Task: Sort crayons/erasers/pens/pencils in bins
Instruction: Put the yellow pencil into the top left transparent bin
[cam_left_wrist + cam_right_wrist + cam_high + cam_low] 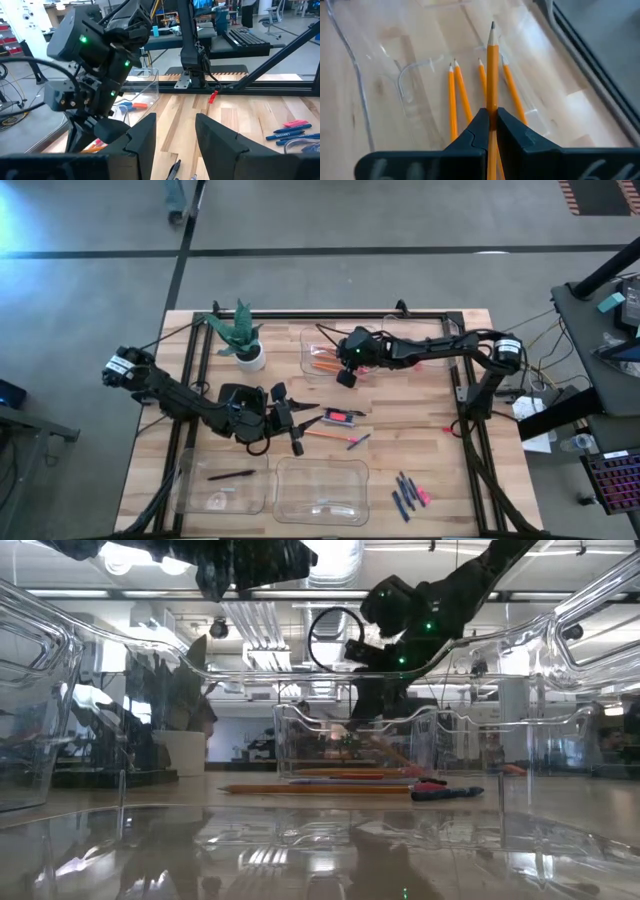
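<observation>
The right end effector (491, 120) pinches a pencil (492, 70) point-forward over the bin (312, 348) to add it there, while the left end effector (174, 131) waits open over the worktop (420, 430).

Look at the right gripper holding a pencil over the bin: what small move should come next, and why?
Probably lower a little and open. The right gripper is shut on a pencil, which points over the bin where four other pencils already lie, so it seems in place. The left gripper waits open near the table's middle.
</observation>
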